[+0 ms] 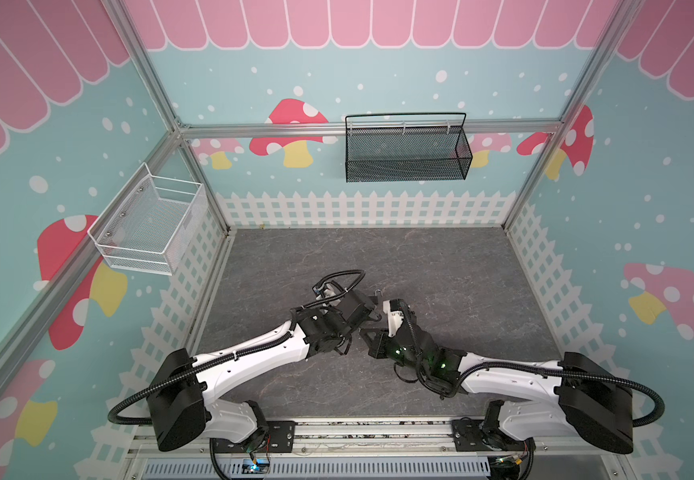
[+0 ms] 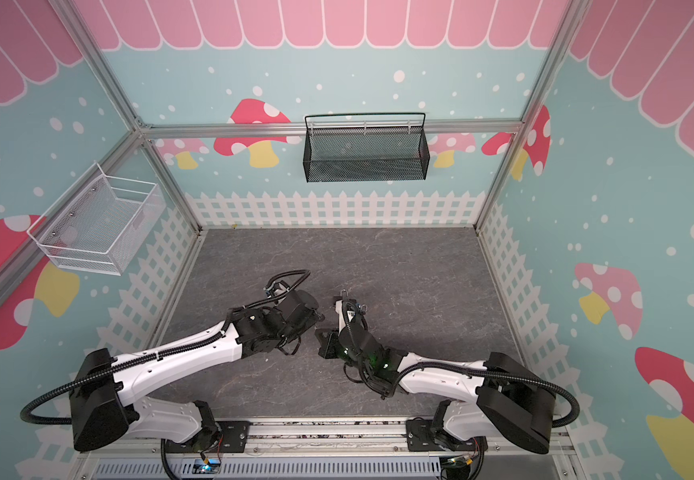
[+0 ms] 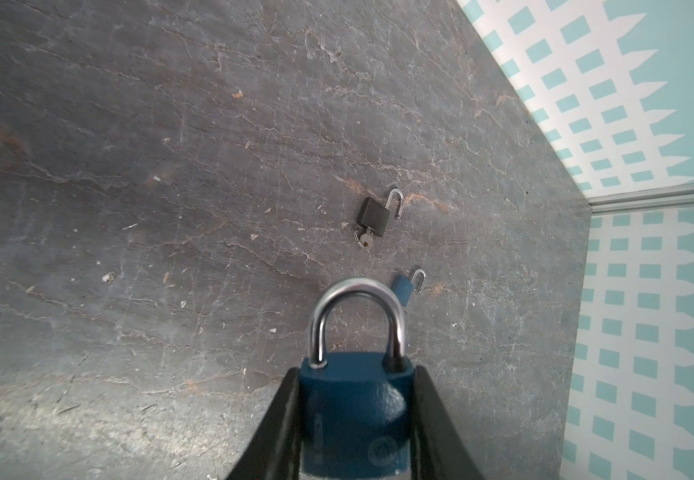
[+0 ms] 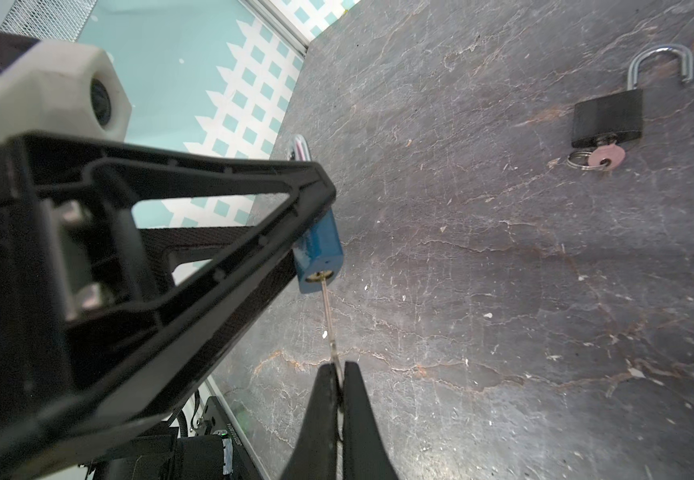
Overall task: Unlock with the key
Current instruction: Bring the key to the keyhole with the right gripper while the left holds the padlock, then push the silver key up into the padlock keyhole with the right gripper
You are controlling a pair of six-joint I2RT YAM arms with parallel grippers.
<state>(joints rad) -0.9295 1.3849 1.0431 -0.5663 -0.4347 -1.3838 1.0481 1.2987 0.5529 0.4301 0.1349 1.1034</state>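
Note:
A blue padlock (image 3: 353, 407) with its silver shackle (image 3: 357, 299) closed sits between the fingers of my left gripper (image 3: 357, 370), held above the table. In the right wrist view the same padlock (image 4: 320, 253) shows its brass keyhole end. My right gripper (image 4: 339, 365) is shut on a thin silver key (image 4: 328, 316). The key's tip meets the keyhole; I cannot tell how deep it sits. In both top views the two grippers (image 1: 372, 318) (image 2: 317, 332) meet tip to tip over the middle of the table, and the lock and key are hidden there.
A black padlock (image 3: 373, 216) (image 4: 607, 120) lies on the grey table with its shackle open and a key (image 4: 607, 158) in it. A smaller blue padlock (image 3: 402, 289) with open shackle lies near it. A black basket (image 1: 407, 149) and a white basket (image 1: 150, 224) hang on the walls.

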